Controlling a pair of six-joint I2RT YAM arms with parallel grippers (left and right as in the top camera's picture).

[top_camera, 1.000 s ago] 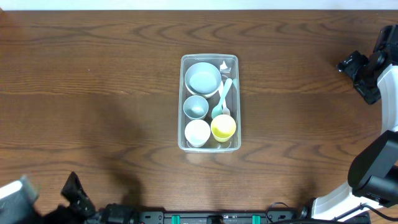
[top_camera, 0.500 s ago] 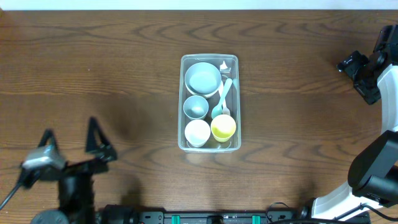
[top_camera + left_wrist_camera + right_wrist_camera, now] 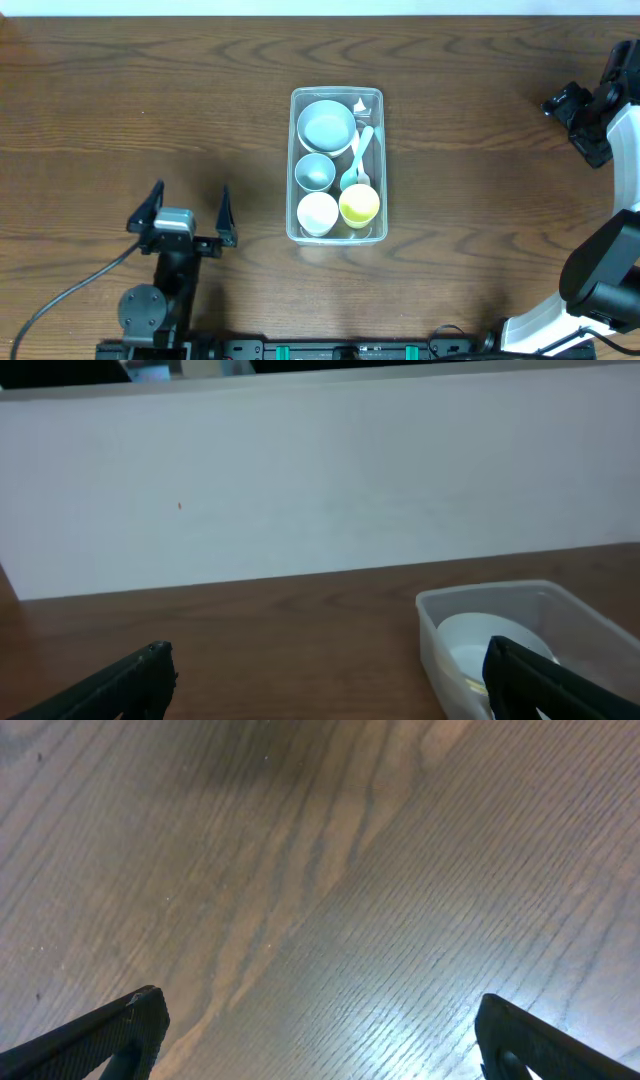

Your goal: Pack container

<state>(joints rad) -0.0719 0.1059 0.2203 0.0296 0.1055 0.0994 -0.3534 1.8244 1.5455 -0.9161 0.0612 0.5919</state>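
Overhead, the container sits centre of the table, holding a big blue bowl, a small blue bowl, a white cup, a yellow cup and perhaps a teal spoon. The left wrist view catches only its near end. The left gripper gapes wide beside it, and the right gripper gapes over wood, far right; both are empty.

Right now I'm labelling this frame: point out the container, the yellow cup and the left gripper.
container [image 3: 291,140], overhead view, left wall's rim.
yellow cup [image 3: 359,205], overhead view, middle of its mouth.
left gripper [image 3: 191,190], overhead view, midway between its open fingertips.
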